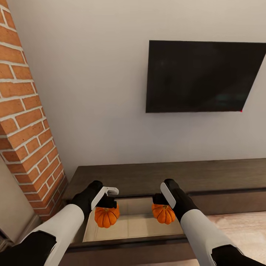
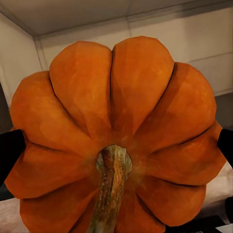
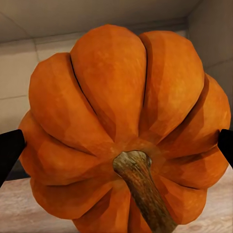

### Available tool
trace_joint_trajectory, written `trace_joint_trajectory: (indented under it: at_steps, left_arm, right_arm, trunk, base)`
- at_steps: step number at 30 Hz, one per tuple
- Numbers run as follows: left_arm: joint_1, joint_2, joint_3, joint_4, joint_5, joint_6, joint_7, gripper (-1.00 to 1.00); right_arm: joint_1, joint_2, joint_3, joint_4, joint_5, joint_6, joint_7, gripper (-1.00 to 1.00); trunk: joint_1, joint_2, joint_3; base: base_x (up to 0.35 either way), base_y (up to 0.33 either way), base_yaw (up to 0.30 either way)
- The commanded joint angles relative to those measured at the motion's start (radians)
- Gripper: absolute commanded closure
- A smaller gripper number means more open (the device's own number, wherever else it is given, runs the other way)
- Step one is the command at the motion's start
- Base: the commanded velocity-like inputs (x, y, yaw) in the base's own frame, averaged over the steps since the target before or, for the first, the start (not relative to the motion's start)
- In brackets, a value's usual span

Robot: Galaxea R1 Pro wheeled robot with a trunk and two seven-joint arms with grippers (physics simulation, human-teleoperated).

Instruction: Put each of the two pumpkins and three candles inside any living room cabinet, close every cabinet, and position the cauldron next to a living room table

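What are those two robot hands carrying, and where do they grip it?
Each end effector, left and right, holds a small ribbed orange pumpkin, clamped across opposite sides of its body, stem free.

A dark, blank television [image 1: 202, 77] hangs on a plain white wall [image 1: 92, 92], beside a red brick column [image 1: 26, 122]; pale wood floor [image 1: 240, 229] below.

Two orange pumpkins [image 1: 106, 216] [image 1: 164, 213], over open cabinet [image 1: 147, 177]

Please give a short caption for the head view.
Both end effectors hold pumpkins over the open cabinet.
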Motion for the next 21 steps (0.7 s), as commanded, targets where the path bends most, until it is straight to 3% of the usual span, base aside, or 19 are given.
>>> trace_joint_trajectory:
  at_steps: [1, 21]
  left_arm:
    - [-0.001, 0.001, -0.006, -0.001, 0.006, 0.003, 0.003, 1.00]
    - [-0.001, 0.001, -0.006, 0.000, 0.006, -0.020, 0.003, 1.00]
  right_arm:
    - [-0.001, 0.000, 0.003, -0.001, -0.010, 0.002, -0.009, 1.00]
    - [-0.001, 0.000, 0.003, 0.001, -0.012, 0.002, -0.009, 1.00]
  trunk:
    - [0.004, -0.008, -0.004]
    - [0.080, -0.148, -0.067]
  base:
    - [0.000, 0.000, 0.000]
    - [0.000, 0.000, 0.000]
